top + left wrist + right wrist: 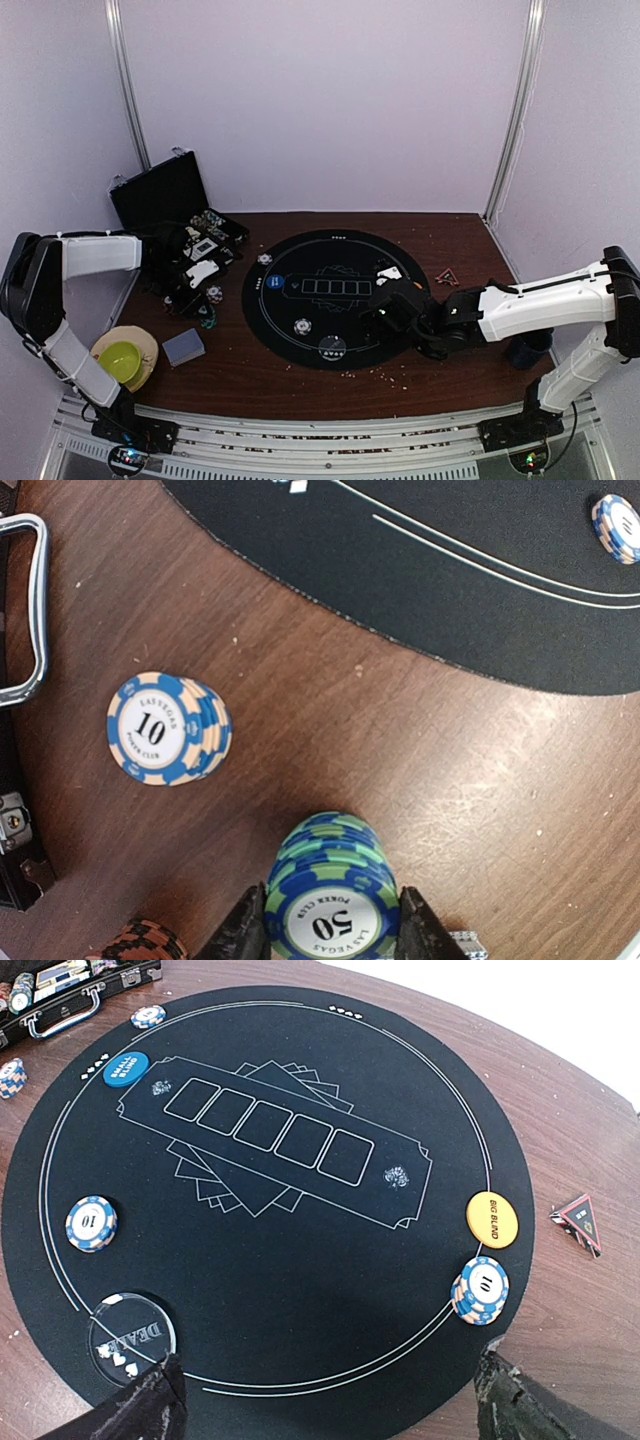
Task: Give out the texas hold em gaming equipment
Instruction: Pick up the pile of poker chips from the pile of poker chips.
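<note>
My left gripper is shut on a stack of green-and-blue "50" poker chips low over the wooden table, left of the round black mat. A blue-and-cream "10" chip stack stands just beyond it. In the top view the left gripper sits near the mat's left edge. My right gripper is open and empty over the mat's near right side. On the mat lie a blue small-blind disc, an orange big-blind disc, a clear dealer disc and "10" chip stacks. A grey-blue card deck lies at front left.
The open black case stands at back left, its handle close to my left gripper. A green bowl on a plate is at front left. A dark blue mug stands under the right arm. A red triangle lies right of the mat.
</note>
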`<action>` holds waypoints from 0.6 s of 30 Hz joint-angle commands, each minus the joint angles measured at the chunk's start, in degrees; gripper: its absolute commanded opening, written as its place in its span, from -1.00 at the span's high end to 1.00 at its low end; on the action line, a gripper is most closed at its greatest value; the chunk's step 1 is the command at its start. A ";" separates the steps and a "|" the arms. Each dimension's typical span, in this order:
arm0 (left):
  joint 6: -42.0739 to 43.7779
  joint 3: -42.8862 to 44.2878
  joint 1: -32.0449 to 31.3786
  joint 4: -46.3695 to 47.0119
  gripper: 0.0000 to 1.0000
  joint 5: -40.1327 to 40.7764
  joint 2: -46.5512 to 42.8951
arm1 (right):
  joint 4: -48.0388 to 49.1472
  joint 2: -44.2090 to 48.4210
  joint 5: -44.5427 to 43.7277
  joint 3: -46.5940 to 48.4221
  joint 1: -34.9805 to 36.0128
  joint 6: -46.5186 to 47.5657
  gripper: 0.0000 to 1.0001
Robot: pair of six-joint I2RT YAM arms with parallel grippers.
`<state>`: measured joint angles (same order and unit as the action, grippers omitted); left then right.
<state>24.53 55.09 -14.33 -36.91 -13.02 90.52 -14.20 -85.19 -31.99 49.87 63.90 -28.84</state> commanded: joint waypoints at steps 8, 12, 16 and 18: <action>-0.64 4.47 -0.04 -1.02 0.25 1.15 -3.74 | 0.22 1.13 -1.98 -0.58 0.27 -0.38 -1.00; -0.64 5.53 -0.09 -2.24 0.26 1.17 -4.79 | 0.17 1.34 -2.10 -0.65 0.29 -0.43 -1.00; -0.54 7.66 -0.27 -3.61 0.27 0.79 -4.46 | 0.18 1.56 -2.37 -0.73 0.34 -0.49 -1.00; -0.62 8.57 -0.88 -3.92 0.27 0.88 -3.94 | 0.22 1.69 -2.62 -0.83 0.34 -0.56 -1.00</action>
<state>24.34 60.73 -14.37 -39.79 -12.01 86.89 -14.20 -85.08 -32.25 49.82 63.90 -28.84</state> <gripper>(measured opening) 0.397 0.999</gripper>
